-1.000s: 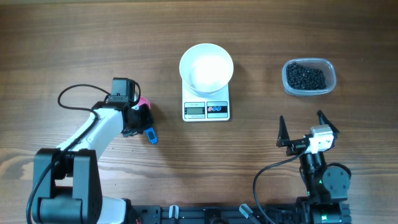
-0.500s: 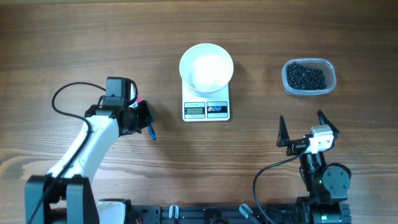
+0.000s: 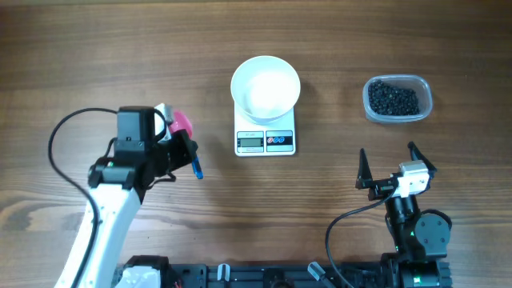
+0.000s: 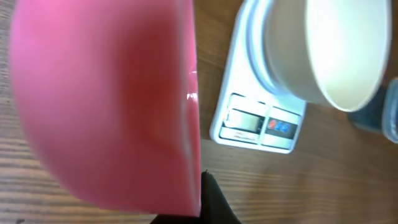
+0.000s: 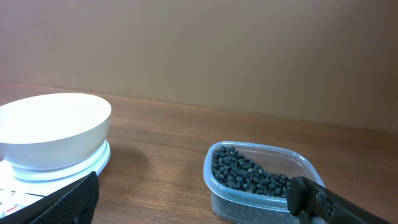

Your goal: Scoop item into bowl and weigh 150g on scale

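My left hand [image 3: 178,149] is clenched on the pink scoop [image 3: 182,122], left of centre; it looks empty (the wrist view is too blurred to be sure). My right hand [image 3: 387,157] hangs released, lower right. The black beads [image 3: 393,98] lie in the clear tub [image 3: 426,104], upper right. The white bowl [image 3: 266,84] on the scale [image 3: 266,142], upper centre, holds nothing. Only the scoop is picked up; scooping and weighing remain.

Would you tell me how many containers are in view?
3: the white bowl on the scale, the clear tub of beads at right, the pink scoop in the left gripper. None looks hidden.
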Available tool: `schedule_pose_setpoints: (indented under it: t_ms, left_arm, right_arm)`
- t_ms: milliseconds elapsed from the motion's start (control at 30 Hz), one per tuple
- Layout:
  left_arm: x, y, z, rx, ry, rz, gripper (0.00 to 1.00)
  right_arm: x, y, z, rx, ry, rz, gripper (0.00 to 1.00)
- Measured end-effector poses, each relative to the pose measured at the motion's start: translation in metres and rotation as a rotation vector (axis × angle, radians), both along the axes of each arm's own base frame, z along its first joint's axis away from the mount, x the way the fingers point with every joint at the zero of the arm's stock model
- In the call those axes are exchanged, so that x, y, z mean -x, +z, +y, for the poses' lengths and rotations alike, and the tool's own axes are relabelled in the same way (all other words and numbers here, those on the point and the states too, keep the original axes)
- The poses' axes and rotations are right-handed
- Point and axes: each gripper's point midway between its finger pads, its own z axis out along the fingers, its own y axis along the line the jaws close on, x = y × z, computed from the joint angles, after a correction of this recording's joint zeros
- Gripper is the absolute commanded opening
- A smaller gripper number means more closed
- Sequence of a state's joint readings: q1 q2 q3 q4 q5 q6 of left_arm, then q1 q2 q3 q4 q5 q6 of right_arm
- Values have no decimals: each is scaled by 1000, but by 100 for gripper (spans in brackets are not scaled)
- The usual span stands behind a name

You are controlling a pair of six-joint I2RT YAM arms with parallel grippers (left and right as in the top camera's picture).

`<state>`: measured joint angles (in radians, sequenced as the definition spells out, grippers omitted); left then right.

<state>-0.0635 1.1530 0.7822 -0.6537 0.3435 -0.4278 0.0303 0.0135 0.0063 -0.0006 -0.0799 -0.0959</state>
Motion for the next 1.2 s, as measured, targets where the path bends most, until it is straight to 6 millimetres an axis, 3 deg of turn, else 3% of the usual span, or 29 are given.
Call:
schedule_pose_setpoints:
  t_ms: [100,333,533,633,1200]
  left_arm:
    - [7,15,-1,8,-4,-41,4]
    - [29,29,0,8,-6,10,4]
    - [28,97,-1,11,-14,-52,4]
    - [27,121,-1,12,-18,-91,4]
    - [26,109,-1,6,-21,-26,4]
  right_arm:
    - [0,0,0,0,0,0,100]
    - [0,0,0,0,0,0,100]
    - [0,0,0,0,0,0,100]
    - [0,0,0,0,0,0,100]
    - [0,0,0,0,0,0,100]
